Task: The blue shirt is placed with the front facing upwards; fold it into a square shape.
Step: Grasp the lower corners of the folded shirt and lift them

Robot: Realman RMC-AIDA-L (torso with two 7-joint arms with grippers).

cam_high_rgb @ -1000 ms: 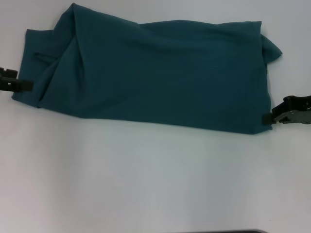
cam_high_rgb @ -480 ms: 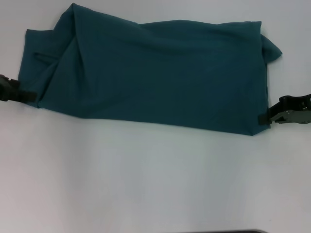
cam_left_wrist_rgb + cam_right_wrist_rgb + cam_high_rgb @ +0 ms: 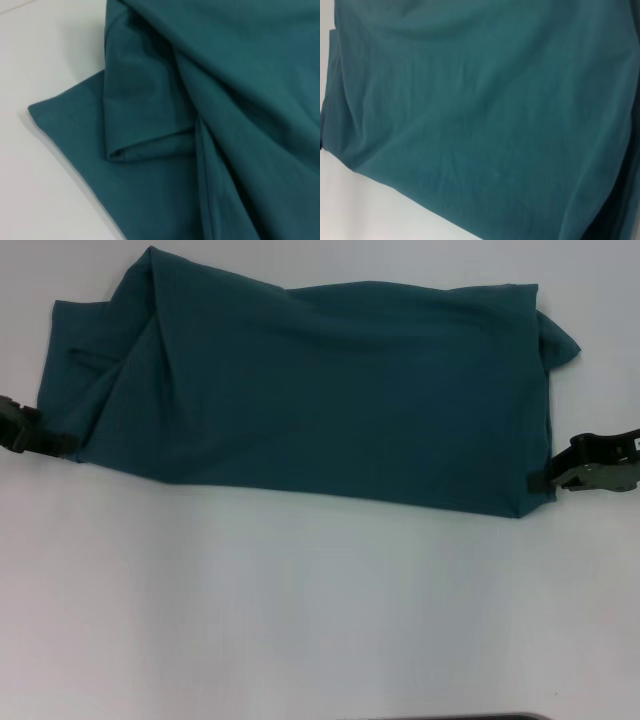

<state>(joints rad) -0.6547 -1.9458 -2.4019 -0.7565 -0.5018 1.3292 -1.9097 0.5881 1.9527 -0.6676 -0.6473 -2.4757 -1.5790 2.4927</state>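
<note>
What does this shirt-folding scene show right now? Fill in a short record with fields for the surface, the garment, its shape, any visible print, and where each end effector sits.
surface: white table
garment: blue shirt, lying flat in a long folded band
shape: wide rectangle, not yet square; creased and bunched at the robot's left end
print: no lettering visible
left end effector: at the shirt's near left corner
right end effector: at the shirt's near right corner
fold state: unfinished

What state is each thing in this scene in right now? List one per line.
Dark teal-blue cotton shirt: folded into a long band lying flat on the white table, rumpled at its left end, no lettering showing.
Left gripper: at the shirt's left near corner.
Right gripper: at the shirt's right near corner.
</note>
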